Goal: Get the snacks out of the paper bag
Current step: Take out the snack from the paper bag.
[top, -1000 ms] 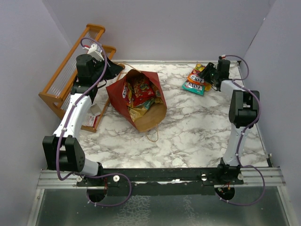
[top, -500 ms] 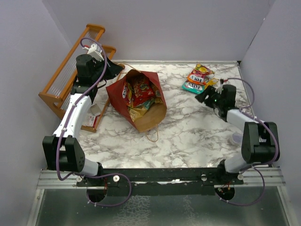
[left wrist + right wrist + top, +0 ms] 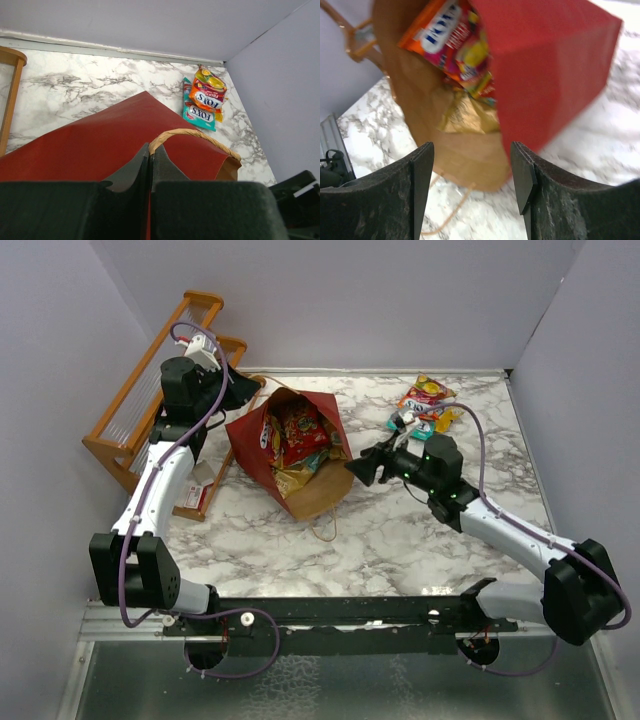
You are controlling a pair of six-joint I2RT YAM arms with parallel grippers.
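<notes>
One tall red paper carrier bag (image 3: 245,435), kraft-lined, left of centre, mouth facing right gripper (image 3: 472,175). Left gripper (image 3: 150,165) pinched shut on bag wall; right gripper open-jawed, empty. Inside: tan-gold foil bag (image 3: 465,117), orange-red crinkly packet (image 3: 451,37). Probably light, slippery, crushable; pinch a sealed edge. Loose packets (image 3: 420,410) far right, outside.

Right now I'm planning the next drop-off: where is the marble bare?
Bare: the near marble between paper bag and table edge; the far strip between bag and packet pile. Crowded: the left edge by the rack, and the bag mouth, where the right gripper hovers.
</notes>
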